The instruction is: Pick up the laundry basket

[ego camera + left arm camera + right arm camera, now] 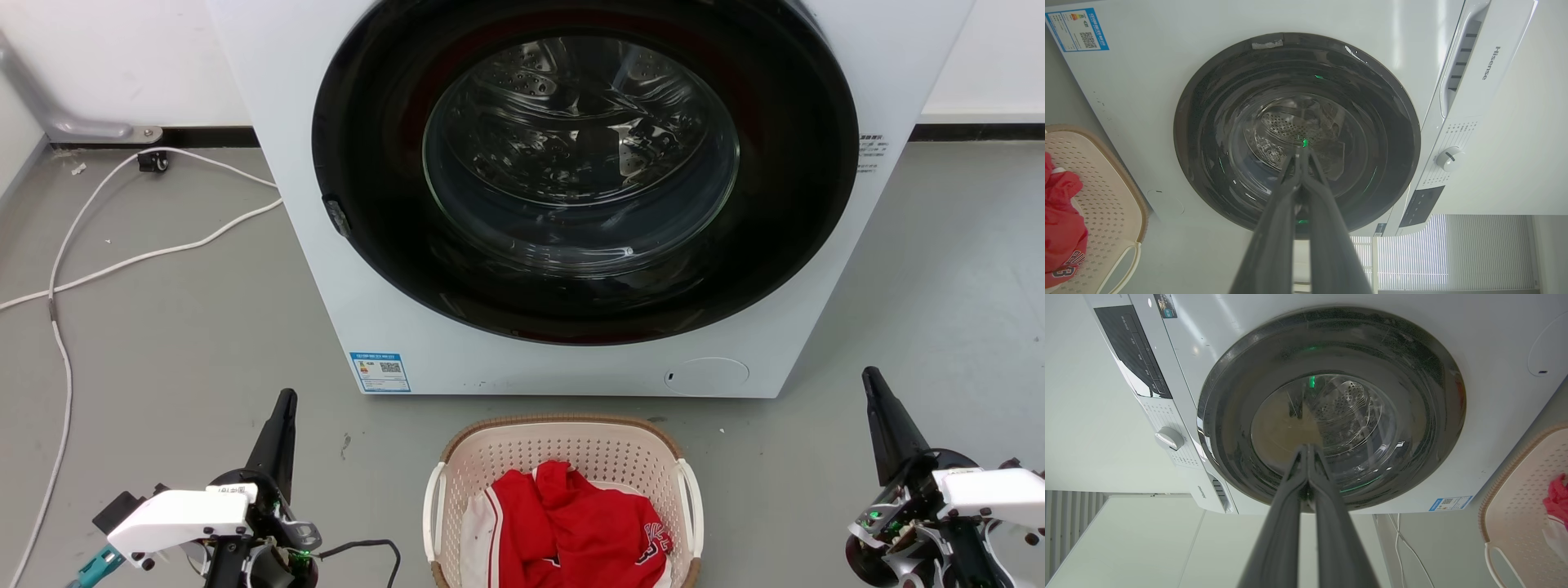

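Flanking basket [563, 421], left hand [286, 397], right hand [870, 376] closed

Laundry area in a plain room. A front-loading washer [392, 327] stands on grey floor [163, 343] against a white wall [122, 57]. A laundry basket [563, 421] holding red clothing [571, 523] sits before it.

A white front-loading washer [571, 359] stood on the grey floor [180, 343] against a pale wall, a steel drum visible through its round, dark-rimmed glass door [584, 163]. A blue label [380, 371] marked its lower left corner, and 1 white dial [1448, 159] sat on its panel. White cables [180, 247] trailed left. A red garment [571, 531] lay bunched in front.
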You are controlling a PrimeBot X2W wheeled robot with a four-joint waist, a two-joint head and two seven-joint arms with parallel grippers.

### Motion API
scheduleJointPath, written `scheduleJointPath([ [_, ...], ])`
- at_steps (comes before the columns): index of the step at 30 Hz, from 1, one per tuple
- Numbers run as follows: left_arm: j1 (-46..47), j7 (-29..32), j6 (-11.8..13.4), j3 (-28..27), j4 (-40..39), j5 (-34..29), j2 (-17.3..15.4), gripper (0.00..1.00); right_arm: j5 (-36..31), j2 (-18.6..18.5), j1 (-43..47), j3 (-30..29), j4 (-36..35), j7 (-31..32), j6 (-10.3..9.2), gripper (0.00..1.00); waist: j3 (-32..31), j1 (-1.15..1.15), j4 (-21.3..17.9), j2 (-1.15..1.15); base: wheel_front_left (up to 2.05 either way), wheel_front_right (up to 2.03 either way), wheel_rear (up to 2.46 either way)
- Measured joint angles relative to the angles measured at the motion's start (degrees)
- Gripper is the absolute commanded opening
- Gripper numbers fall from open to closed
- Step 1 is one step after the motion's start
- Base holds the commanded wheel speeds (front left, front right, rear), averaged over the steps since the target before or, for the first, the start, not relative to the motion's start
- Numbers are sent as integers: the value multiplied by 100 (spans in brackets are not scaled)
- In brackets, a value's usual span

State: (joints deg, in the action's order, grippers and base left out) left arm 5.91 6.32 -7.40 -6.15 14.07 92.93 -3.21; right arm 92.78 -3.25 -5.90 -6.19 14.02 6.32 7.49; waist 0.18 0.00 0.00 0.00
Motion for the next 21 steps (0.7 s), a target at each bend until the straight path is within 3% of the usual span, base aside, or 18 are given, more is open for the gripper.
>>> scheduleJointPath([
  [17,1,7,0,-7,0,-8,5,0,-5,5,-1,-9,1,2,0,0,0,0,0,0,0,0,0],
  [18,-6,7,0,-5,11,-7,9,100,-4,7,7,-8,11,2,0,100,0,0,0,0,0,0,0],
  [21,-127,7,7,8,158,0,37,100,-4,25,132,0,152,0,-1,100,0,0,0,0,0,0,0],
])
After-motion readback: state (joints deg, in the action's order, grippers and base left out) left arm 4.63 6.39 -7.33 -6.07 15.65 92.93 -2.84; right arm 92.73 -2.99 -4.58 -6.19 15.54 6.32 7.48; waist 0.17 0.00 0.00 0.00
